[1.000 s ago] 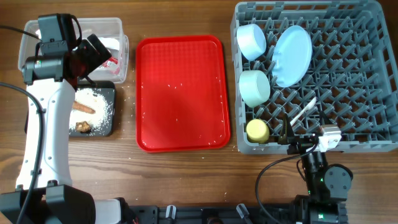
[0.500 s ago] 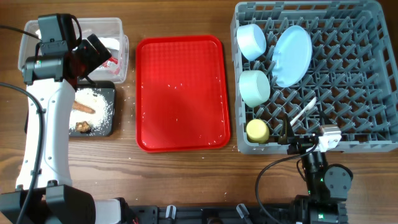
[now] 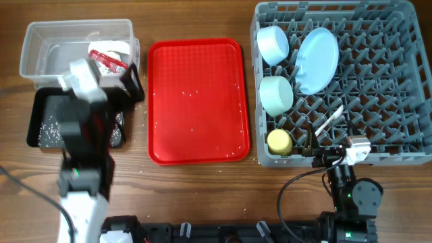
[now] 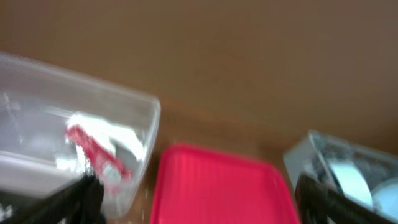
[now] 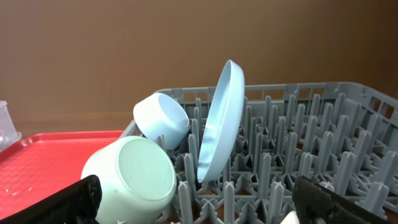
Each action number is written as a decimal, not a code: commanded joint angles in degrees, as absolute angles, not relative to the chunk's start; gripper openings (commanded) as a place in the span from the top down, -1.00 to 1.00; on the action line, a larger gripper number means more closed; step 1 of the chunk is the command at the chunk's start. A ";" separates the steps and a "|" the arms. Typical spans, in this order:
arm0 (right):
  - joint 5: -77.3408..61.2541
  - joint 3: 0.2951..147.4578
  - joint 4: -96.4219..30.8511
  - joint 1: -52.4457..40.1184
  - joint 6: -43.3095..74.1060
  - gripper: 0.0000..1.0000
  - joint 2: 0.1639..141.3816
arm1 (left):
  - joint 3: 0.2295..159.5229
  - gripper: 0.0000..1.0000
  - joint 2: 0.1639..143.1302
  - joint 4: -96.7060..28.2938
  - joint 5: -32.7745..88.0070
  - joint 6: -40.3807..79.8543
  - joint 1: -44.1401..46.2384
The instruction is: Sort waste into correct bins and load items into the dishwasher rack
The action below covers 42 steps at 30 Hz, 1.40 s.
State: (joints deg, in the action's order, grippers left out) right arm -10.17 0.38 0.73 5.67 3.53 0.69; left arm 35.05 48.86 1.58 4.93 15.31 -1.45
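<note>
The left arm has pulled back off the bins toward the near edge since a second ago. Its body now lies across the black tray (image 3: pixel 37 115) and covers most of it. Only some rice grains (image 3: pixel 46 128) show at the tray's 9 o'clock end. The left gripper (image 4: pixel 198 186) is empty, with its fingers spread wide at the bottom corners of its blurry wrist view.

Right at 12 o'clock from the black tray sits the clear tub (image 3: pixel 40 44), now uncovered, with the red-and-white wrapper (image 3: pixel 108 59) inside at its 3 o'clock end. The red tray (image 3: pixel 196 101) is in the middle, with a few white specks on it.

Over at 3 o'clock is the dishwasher rack (image 3: pixel 378 101), and it's loaded:
- one bowl (image 3: pixel 273 44) at its 10 o'clock corner
- the plate (image 3: pixel 317 59) on edge just beside that bowl
- the second bowl (image 3: pixel 277 94) at 9 o'clock
- the yellow cup (image 3: pixel 279 142) at 7 o'clock
- the white spoon (image 3: pixel 329 121) lying near the cup

The right gripper (image 5: pixel 196 186) hovers at the rack's 6 o'clock edge, jaws apart and holding nothing. Nothing on that side has budged.
</note>
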 commanded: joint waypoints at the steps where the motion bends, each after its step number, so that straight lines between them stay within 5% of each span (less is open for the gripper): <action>1: -9.47 0.30 0.80 5.32 3.01 -0.99 0.21 | 20.51 -1.00 37.39 8.40 9.04 13.72 -1.37; 16: -9.47 0.30 0.80 5.32 3.01 -0.99 0.21 | 0.38 -1.00 2.57 0.84 8.45 13.69 -1.34; 42: -9.47 0.30 0.80 5.32 3.03 -0.99 0.21 | 0.38 -1.00 0.16 -3.70 8.08 13.69 -1.34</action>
